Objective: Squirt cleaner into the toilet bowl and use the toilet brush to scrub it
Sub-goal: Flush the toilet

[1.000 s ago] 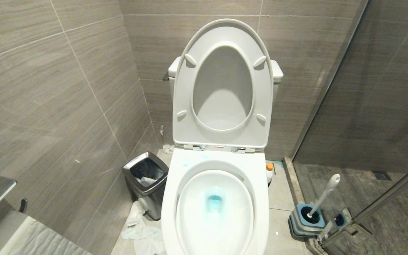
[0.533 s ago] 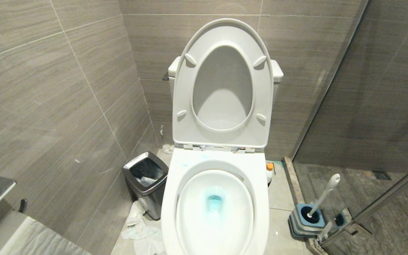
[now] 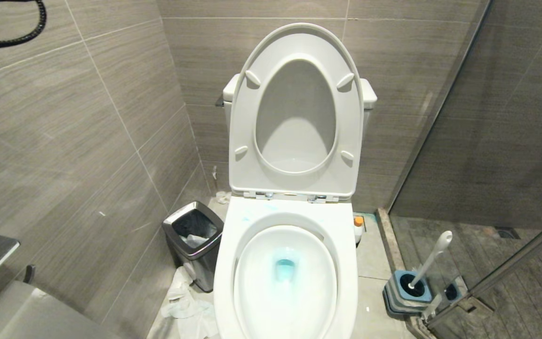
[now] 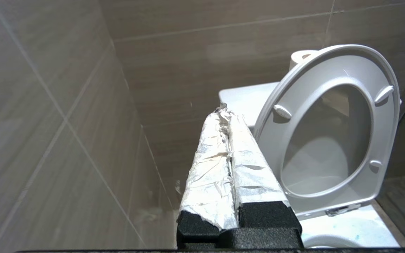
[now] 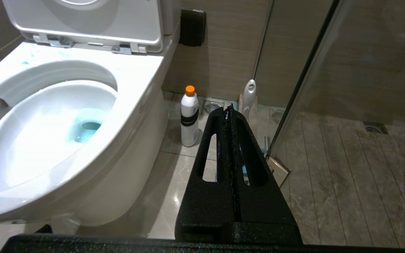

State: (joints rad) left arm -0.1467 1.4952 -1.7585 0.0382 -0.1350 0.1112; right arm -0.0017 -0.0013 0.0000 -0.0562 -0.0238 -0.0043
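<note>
Bottle of cleaner stands upright on the floor just ahead of the right claw, slightly toward the toilet bowl, its long axis vertical. Both claws are pressed together and empty. The left claw points at the raised seat, far from the bottle, so the right arm is judged nearer. The toilet brush leans in its holder beyond.
</note>
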